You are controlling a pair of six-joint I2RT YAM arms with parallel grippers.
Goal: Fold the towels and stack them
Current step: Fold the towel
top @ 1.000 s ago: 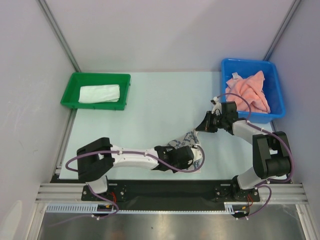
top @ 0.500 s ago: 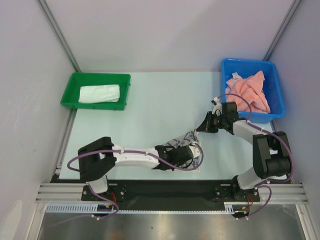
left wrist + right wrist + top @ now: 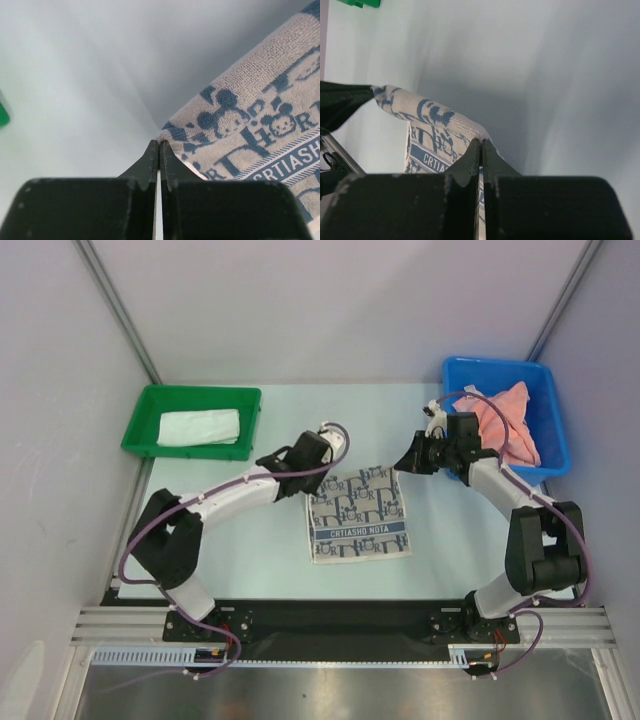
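Note:
A white towel with a blue-grey pattern (image 3: 358,515) lies spread out near the table's front middle, its far edge lifted. My left gripper (image 3: 306,490) is shut on the towel's far left corner; in the left wrist view the fingertips (image 3: 159,143) pinch that corner of the cloth (image 3: 250,120). My right gripper (image 3: 396,472) is shut on the far right corner, and the right wrist view shows its tips (image 3: 481,142) closed on the towel's edge (image 3: 432,120). A folded white towel (image 3: 200,427) lies in the green tray (image 3: 140,435). Crumpled salmon-pink towels (image 3: 508,423) fill the blue bin (image 3: 555,430).
The green tray stands at the back left and the blue bin at the back right, close behind my right arm. Grey walls with metal posts close in the table on three sides. The black mounting rail (image 3: 340,615) runs along the near edge.
The left gripper closed on the bunched patterned towel near the front. Both grippers then carried its corners away from me, the left far to the back, and the towel now lies spread out.

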